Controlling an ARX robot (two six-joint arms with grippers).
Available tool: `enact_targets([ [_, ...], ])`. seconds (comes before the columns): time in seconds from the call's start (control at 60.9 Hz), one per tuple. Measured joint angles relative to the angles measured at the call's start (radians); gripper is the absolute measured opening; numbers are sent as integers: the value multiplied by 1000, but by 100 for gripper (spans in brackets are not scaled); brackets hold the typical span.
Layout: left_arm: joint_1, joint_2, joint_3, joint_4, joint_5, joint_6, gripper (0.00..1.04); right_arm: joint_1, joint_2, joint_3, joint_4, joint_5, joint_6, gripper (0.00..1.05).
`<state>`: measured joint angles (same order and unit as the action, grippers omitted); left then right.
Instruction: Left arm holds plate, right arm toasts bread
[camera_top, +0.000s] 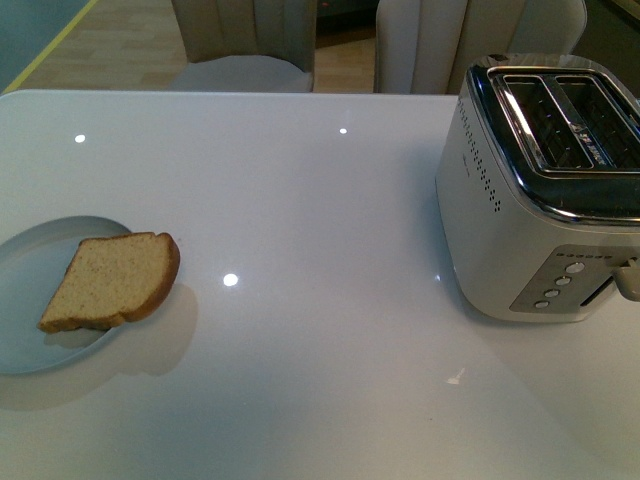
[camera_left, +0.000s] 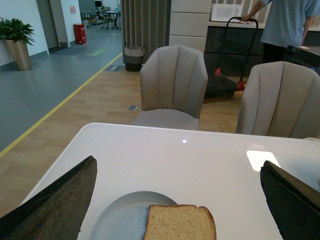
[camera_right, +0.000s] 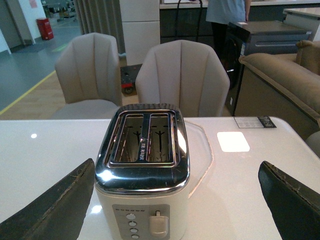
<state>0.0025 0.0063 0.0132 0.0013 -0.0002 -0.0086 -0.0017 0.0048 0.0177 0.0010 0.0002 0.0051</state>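
left hand (camera_left: 177, 161) spread wide, empty, facing the plate (camera_left: 120, 215) at the worktop's (camera_top: 320, 200) left edge. right hand (camera_right: 176, 163) likewise released, facing the toaster (camera_right: 142, 200) at the right edge. the bread (camera_top: 115, 282) overhangs the plate rim; i expect a tilted grip would slide it off.

White glossy table (camera_top: 320, 200) with light spots reflected in it. Pale blue-grey plate (camera_top: 25, 270) sits flat on the left side, partly cut off in the front view. Bread (camera_top: 115, 282) lies on the plate, its crust end sticking out past the rim. White and chrome two-slot toaster (camera_top: 510, 220) stands on the right side, well apart from the plate. Small printed card (camera_right: 255, 122) lies flat near the table's far edge, apart from the toaster.
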Motion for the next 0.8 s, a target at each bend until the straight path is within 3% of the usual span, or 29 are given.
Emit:
enact_targets([
  [0.098,3,6,3,-12,20,-10,98,0,0,0,0,0,0,96],
  [0.148,20,75,60,-167,145,-113,98,0,0,0,0,0,0,96],
  [0.213,4,159,107,-288,219,-262,98,0,0,0,0,0,0,96],
  [0.377,69,216,167,-298,345,-392,98,0,0,0,0,0,0,96],
  [0.459,174,373,193,-166,435,-374,98,0,0,0,0,0,0,96],
  [0.558,321,797,224,162,480,-286,98,0,0,0,0,0,0,96],
  [0.673,376,1209,312,423,472,-201,98,0,0,0,0,0,0,96],
  [0.804,409,1567,415,549,440,-150,98,0,0,0,0,0,0,96],
])
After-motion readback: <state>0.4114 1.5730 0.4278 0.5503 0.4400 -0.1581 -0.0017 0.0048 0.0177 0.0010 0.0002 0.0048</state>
